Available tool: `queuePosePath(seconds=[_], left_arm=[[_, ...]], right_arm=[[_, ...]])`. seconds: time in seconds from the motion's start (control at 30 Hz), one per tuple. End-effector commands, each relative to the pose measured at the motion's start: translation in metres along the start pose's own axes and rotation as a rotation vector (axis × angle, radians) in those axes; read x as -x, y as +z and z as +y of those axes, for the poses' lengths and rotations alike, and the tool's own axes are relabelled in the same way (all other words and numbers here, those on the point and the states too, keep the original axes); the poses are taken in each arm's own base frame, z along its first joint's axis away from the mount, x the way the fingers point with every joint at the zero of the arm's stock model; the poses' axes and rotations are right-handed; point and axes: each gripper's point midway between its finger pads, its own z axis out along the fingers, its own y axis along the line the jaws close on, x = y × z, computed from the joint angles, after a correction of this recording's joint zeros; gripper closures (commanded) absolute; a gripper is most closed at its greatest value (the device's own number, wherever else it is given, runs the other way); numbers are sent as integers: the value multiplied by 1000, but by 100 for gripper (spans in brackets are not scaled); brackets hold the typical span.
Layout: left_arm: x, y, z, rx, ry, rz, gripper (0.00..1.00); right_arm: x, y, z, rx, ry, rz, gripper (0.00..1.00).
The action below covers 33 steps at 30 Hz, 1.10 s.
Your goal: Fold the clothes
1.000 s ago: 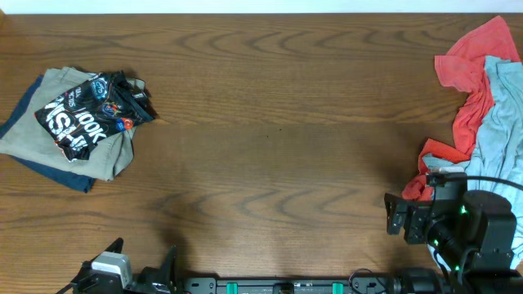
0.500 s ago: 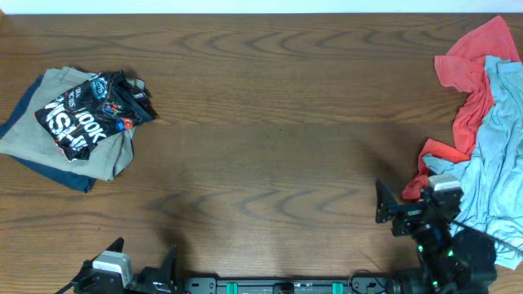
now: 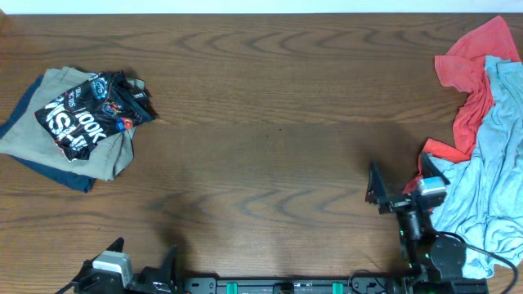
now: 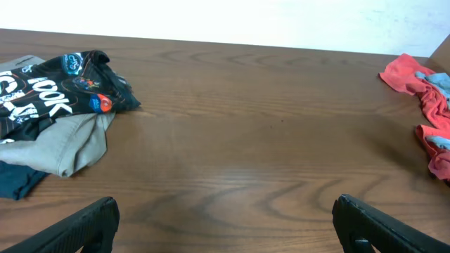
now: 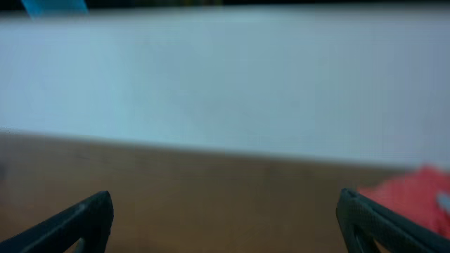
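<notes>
wooden table (image 3: 270, 106) with tan trousers (image 3: 110, 155), red-and-blue heap (image 3: 490, 139)

The table (image 3: 270, 122) is carrying two piles, well apart. At its left end the jersey (image 3: 86, 114) is lying crumpled on top of the trousers (image 3: 110, 159). The trousers are lying on another garment (image 3: 69, 178), which is sticking out along their near and left sides. At the right end a heap (image 3: 490, 139) of two garments is spreading from the far corner toward the near edge, one partly overlapping the other. The left gripper (image 3: 143, 260) is sitting at the near edge, in front of the jersey pile. The right gripper (image 3: 399, 186) is standing close to the near edge, just beside the heap's left side.
</notes>
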Motion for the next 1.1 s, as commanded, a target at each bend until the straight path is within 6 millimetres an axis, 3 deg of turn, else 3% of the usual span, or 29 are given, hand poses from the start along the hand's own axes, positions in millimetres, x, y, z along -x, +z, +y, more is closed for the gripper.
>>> queuePosePath(seconds=[0.0,0.07,1.07], left_arm=[[-1,0,1,8,-1,1,2],[-1,0,2,8,-1,1,2],[-1,0,2,8,-1,1,2]], right_arm=[[-17,-1,-4,-23,-55,63,1],[-43,-4,-4,-24,-52,170,1],[-40,-3,-5,-27,-50,158,1]])
